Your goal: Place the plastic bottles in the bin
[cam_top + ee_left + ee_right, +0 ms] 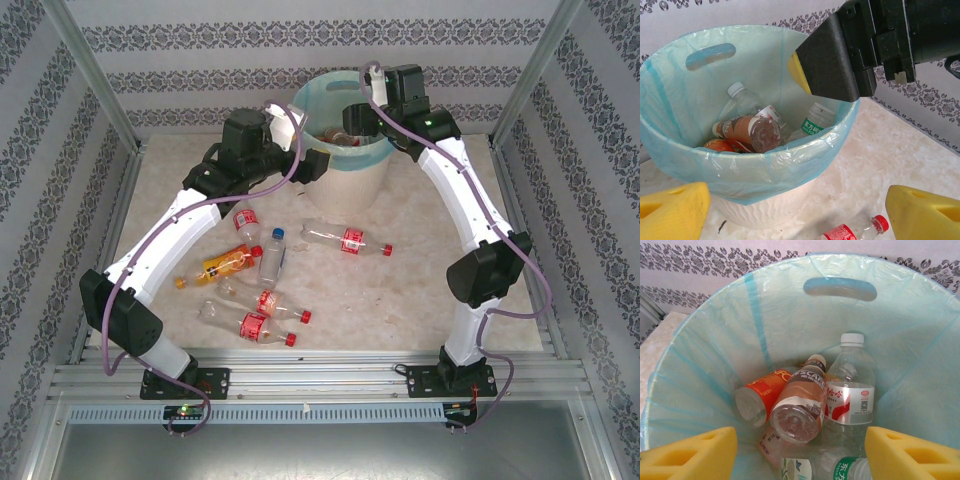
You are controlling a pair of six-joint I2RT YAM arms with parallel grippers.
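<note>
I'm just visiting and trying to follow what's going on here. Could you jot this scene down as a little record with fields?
bin: cream-white bucket with turquoise liner, far side of the table
inside the bin: white-capped clear bottle, brown coffee bottle, orange-labelled bottle, green-labelled bottle
loose bottles: about six, lying on the table
left claw: open, empty, close beside the bin
right claw: open, empty, above the bin
</note>
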